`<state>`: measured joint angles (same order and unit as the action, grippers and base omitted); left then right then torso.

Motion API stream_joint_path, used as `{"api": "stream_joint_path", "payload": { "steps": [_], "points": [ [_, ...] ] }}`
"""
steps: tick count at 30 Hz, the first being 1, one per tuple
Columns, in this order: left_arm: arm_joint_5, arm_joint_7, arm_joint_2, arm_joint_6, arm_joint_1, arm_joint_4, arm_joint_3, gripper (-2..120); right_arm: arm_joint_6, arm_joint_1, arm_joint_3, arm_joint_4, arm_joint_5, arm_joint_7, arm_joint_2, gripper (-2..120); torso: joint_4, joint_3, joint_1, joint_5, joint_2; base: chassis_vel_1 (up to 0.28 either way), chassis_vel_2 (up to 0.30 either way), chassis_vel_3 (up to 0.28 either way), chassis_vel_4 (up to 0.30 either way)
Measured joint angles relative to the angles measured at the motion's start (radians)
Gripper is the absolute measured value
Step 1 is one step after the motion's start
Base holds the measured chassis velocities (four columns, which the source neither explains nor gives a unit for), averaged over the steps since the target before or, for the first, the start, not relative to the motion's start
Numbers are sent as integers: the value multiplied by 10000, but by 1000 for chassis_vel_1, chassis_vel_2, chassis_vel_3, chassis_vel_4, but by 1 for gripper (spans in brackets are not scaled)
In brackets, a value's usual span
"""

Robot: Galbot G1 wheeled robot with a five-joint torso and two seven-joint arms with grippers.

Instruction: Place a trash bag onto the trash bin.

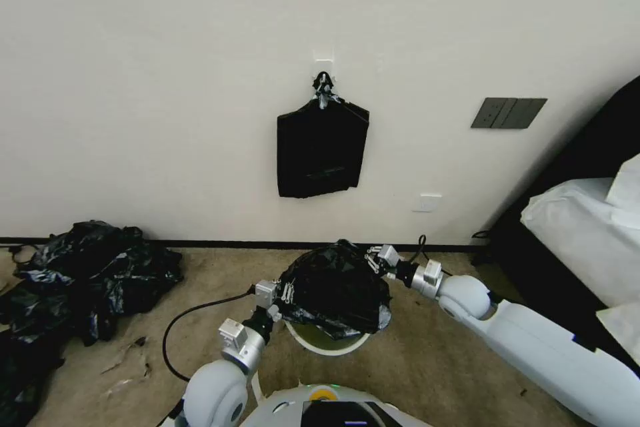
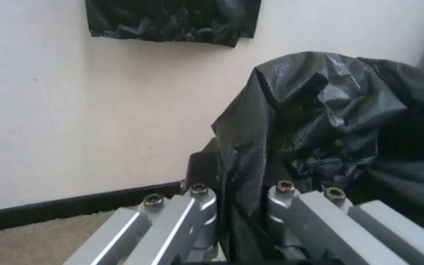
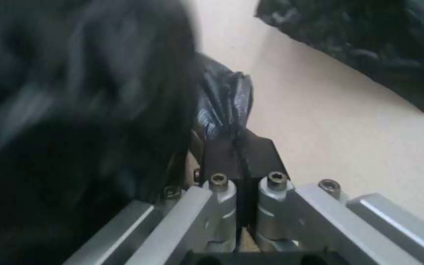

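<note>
Head view: low centre of frame, the trash bag (image 1: 337,290) billows over the trash bin (image 1: 327,341), stretched between the left gripper (image 1: 288,293) and the right gripper (image 1: 372,259), apparently to spread its mouth around the rim.

Left wrist view: jaws clamp a fold of glossy, wrinkled black film at lower centre.

Right wrist view: jaws nearly closed, pinching a gathered pleat at centre.

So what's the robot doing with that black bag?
It's putting a trash bag on the little cream trash bin. The left gripper pinches one side of the bag and the right gripper pinches the other, jaws shut on the plastic. The bag hangs bunched over the bin's top, with the near rim uncovered.
</note>
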<state>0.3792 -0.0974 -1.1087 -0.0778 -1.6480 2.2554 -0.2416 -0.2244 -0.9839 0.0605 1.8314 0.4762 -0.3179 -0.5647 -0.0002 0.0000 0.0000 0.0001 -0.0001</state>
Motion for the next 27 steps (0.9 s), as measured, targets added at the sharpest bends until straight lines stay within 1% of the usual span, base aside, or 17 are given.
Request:
{"api": "stream_joint_path", "payload": {
  "steps": [1, 4, 7, 10, 11, 14, 20, 21, 22, 23, 24, 27],
  "points": [
    [162, 53, -1, 31, 8, 15, 1, 7, -238, -7, 29, -192, -378, -22, -116, 0, 1, 0, 0, -1, 0, 0, 0, 0, 0],
    [283, 170, 25, 115, 14, 71, 6, 7, -509, 78, 100, -543, -662, -26, -273, 0, 2, 0, 0, 2, 0, 0, 0, 0, 0],
    [379, 208, 48, 226, 15, 114, 18, 7, -598, 129, 171, -767, -724, -64, -303, 0, 2, 0, 0, -2, 0, 0, 0, 0, 0],
    [545, 267, 86, 320, 21, 163, 25, 7, -1152, 219, 370, -1269, -932, -291, -338, 0, 2, 0, 0, -2, 0, 0, 0, 0, 0],
    [545, 267, 86, 320, 21, 163, 25, 7, -1152, 219, 370, -1269, -932, -291, -338, 0, 2, 0, 0, -2, 0, 0, 0, 0, 0],
    [585, 265, 51, 327, 80, 154, 45, 7, -1598, 258, 421, -1749, -1031, -412, -460, 0, 1, 0, 0, 0, 0, 0, 0, 0, 0],
    [658, 179, -35, 327, 100, 111, 57, 7, -1675, 120, 389, -1626, -899, -482, -391, 0, 2, 0, 0, -1, 0, 0, 0, 0, 0],
    [696, 133, -52, 327, 103, 104, 56, 7, -1638, 68, 367, -1507, -769, -468, -355, 2, 0, 0, 0, -3, 0, 0, 0, 0, 0],
    [777, 42, -58, 297, 112, 86, 49, 7, -1506, -5, 338, -1308, -417, -409, -306, 7, 1, 0, 0, -1, 0, 0, 0, 0, 0],
    [777, 42, -58, 297, 112, 86, 49, 7, -1506, -5, 338, -1308, -417, -409, -306, 7, 1, 0, 0, -1, 0, 0, 0, 0, 0],
    [795, 14, -58, 277, 117, 79, 43, 7, -1444, -20, 331, -1255, -310, -397, -288, 10, 2, 0, 0, 0, 0, 0, 0, 0, 0],
    [952, -253, -80, 124, 143, 17, -18, 7, -1030, -72, 192, -1014, 491, -343, -121, 27, 2, 0, 0, -1, 0, 0, 0, 0, 0]
  ]
}}
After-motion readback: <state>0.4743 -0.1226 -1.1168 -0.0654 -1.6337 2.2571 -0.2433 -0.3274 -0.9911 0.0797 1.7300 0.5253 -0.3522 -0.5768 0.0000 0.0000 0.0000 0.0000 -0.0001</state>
